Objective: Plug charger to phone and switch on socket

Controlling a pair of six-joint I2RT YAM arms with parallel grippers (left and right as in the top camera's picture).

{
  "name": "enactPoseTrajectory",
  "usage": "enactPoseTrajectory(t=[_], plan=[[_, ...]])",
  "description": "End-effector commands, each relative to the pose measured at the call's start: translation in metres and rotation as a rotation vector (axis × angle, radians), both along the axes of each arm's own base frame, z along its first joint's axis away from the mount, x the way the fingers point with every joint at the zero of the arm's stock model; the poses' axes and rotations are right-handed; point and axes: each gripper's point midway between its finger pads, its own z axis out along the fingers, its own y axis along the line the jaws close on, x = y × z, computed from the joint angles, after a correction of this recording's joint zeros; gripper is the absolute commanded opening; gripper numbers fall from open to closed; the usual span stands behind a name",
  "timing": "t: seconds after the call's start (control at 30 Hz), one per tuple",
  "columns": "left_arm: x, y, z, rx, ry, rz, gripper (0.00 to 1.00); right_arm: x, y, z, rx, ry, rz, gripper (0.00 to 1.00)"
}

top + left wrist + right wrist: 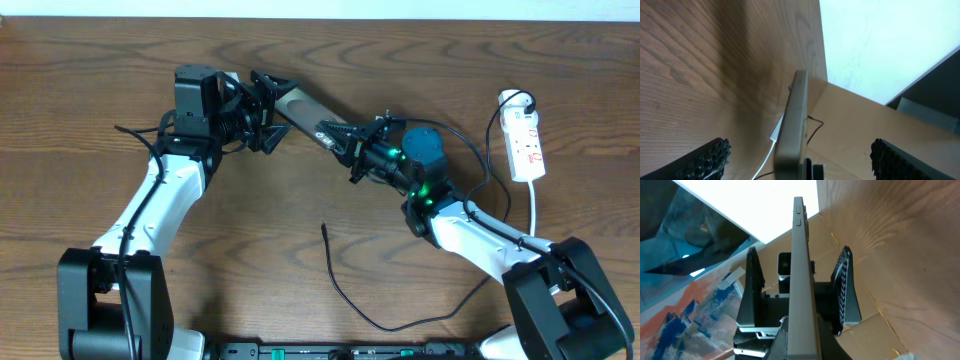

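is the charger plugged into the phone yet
No, the charger's free tip lies loose on the table, well apart from the phone.

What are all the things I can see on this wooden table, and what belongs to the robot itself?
Flat rectangular phone: one, brown-bronze, held between the two arms, centre.
Thin charger cable: one, black, lying loose on the table, plug tip free.
Oblong power strip: one, white with red markings, far right, with a white lead.
Wooden table: one, brown, under everything.
Left fingers: two, black, open either side of the phone.
Right fingers: two, black, shut on the phone's end.
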Motion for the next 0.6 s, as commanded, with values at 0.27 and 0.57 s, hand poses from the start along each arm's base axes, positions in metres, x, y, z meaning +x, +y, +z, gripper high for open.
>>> enactPoseTrajectory(t=[0.27, 0.57], plan=[[0.0073, 0.0085, -0.0033, 0.02, 0.011, 0.064, 0.76, -0.0041, 0.0147, 0.0165, 0.045, -0.018, -0.022, 0.01], [0.0085, 0.0101, -0.0041, 0.028, 0.01, 0.075, 0.36, -0.007, 0.0185, 0.0164, 0.045, -0.018, -0.015, 0.01]])
